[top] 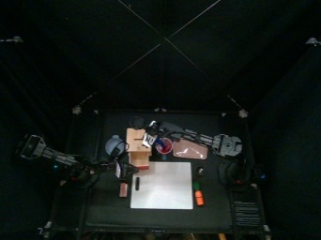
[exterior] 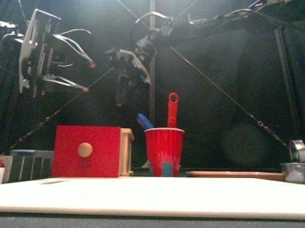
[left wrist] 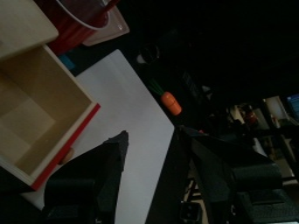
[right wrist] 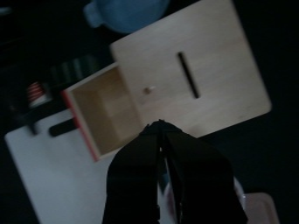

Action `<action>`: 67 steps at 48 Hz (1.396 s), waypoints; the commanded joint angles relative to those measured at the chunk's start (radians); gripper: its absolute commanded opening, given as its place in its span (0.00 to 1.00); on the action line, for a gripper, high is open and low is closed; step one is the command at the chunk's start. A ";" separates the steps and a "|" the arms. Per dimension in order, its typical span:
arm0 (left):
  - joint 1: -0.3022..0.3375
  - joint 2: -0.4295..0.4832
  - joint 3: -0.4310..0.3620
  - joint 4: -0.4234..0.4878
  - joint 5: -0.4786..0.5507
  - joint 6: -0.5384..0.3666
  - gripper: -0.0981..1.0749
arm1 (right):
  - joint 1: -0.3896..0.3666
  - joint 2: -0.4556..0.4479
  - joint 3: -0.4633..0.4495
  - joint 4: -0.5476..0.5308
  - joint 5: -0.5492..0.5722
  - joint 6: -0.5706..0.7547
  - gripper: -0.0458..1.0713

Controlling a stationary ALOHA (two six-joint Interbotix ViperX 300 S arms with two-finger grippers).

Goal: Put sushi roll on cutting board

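The right gripper (right wrist: 160,131) hangs above the wooden drawer box (right wrist: 176,83) with its jaws pinched together on nothing visible. The left gripper (left wrist: 152,157), raised at the table's left, gapes wide and empty. The sushi roll (right wrist: 61,128) lies beside the cutting board (top: 160,187).

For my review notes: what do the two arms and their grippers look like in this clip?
Both arms are black and jointed, with loose cables looping along them in the front view. The left gripper has two long, flat black fingers rising from a blocky black body. The right gripper is also black, its slim fingers narrowing to a point. No markings are visible.
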State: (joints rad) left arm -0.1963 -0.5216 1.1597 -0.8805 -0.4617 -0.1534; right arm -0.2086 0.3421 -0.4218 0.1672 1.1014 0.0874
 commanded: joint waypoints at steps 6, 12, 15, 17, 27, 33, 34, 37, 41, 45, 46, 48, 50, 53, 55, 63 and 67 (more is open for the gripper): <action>0.011 -0.034 0.020 0.040 -0.011 0.005 0.82 | 0.129 -0.150 0.098 0.011 0.008 0.110 0.09; 0.028 -0.097 0.057 0.060 -0.020 0.005 0.82 | 0.212 -0.255 0.249 -0.031 -0.091 0.276 0.10; 0.043 -0.124 0.072 0.066 -0.020 0.006 0.82 | 0.241 -0.307 0.342 -0.069 -0.147 0.370 0.10; 0.049 -0.141 0.077 0.075 -0.018 0.009 0.82 | 0.258 -0.347 0.416 -0.091 -0.183 0.443 0.10; 0.058 -0.149 0.074 0.161 -0.017 0.008 0.82 | 0.382 -0.499 0.721 -0.175 -0.368 0.818 0.10; 0.074 -0.149 0.080 0.181 -0.015 0.005 0.82 | 0.479 -0.566 0.859 -0.204 -0.405 1.063 0.12; 0.077 -0.149 0.081 0.181 -0.015 0.005 0.82 | 0.500 -0.575 0.881 -0.210 -0.405 1.111 0.14; 0.086 -0.149 0.087 0.183 -0.014 0.005 0.82 | 0.558 -0.594 0.936 -0.225 -0.405 1.238 0.18; 0.094 -0.149 0.092 0.181 -0.014 0.005 0.82 | 0.634 -0.609 0.996 -0.242 -0.403 1.376 0.26; 0.103 -0.149 0.095 0.181 -0.012 0.005 0.82 | 0.692 -0.617 1.048 -0.264 -0.394 1.508 0.38; 0.104 -0.149 0.097 0.181 -0.011 0.005 0.82 | 0.704 -0.618 1.060 -0.272 -0.388 1.537 0.41; 0.107 -0.149 0.098 0.179 -0.009 0.003 0.82 | 0.723 -0.617 1.078 -0.288 -0.374 1.589 0.47; 0.112 -0.149 0.101 0.179 -0.009 0.003 0.82 | 0.741 -0.618 1.100 -0.304 -0.353 1.637 0.53; 0.114 -0.149 0.106 0.179 -0.009 0.002 0.82 | 0.756 -0.618 1.121 -0.318 -0.310 1.695 0.63; 0.115 -0.149 0.107 0.179 -0.008 0.002 0.82 | 0.761 -0.615 1.132 -0.327 -0.281 1.726 0.68; 0.117 -0.150 0.114 0.181 -0.008 0.003 0.82 | 0.764 -0.589 1.169 -0.350 -0.210 1.798 0.88; 0.120 -0.149 0.117 0.181 -0.006 0.005 0.82 | 0.762 -0.561 1.173 -0.351 -0.210 1.802 0.93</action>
State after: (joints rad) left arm -0.0813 -0.6719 1.2855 -0.7026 -0.4648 -0.1519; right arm 0.5538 -0.2209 0.7578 -0.1810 0.8882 1.8853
